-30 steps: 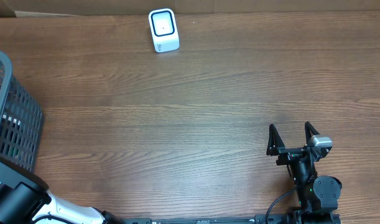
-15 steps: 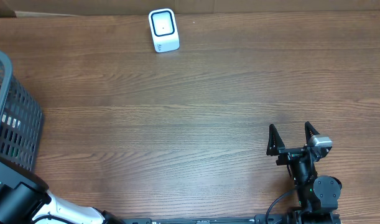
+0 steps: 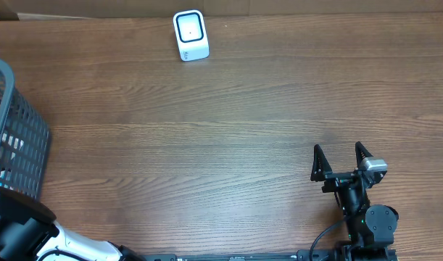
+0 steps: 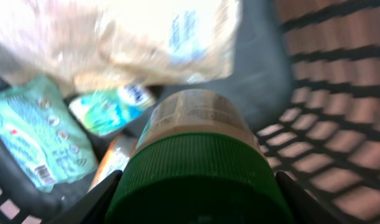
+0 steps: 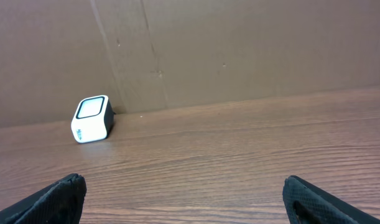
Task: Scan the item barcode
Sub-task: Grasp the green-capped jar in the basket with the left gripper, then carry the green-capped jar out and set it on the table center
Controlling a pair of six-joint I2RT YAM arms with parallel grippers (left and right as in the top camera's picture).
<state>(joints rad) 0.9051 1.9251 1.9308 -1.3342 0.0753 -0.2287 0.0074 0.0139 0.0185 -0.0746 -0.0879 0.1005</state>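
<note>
In the left wrist view a jar with a ribbed green lid [image 4: 196, 168] and a pale label fills the space between my left gripper's [image 4: 196, 190] fingers. Both dark fingers [image 4: 93, 199] press against the lid's sides, so the gripper is shut on the jar, inside the dark mesh basket [image 4: 339, 124]. The white barcode scanner [image 3: 190, 34] stands at the table's far edge, also visible as the scanner [image 5: 90, 118] in the right wrist view. My right gripper [image 3: 342, 161] stands open over the near right of the table, nothing between its fingers [image 5: 59, 196].
The basket [image 3: 11, 138] stands at the table's left edge, and my left gripper's fingers are outside the overhead view. Inside lie teal packets [image 4: 34, 140] and a large pale bag [image 4: 121, 37]. A brown cardboard wall [image 5: 239, 50] backs the table.
The left arm's dark body at the bottom left has shifted slightly beside the basket. The right arm and the scanner have not moved.
</note>
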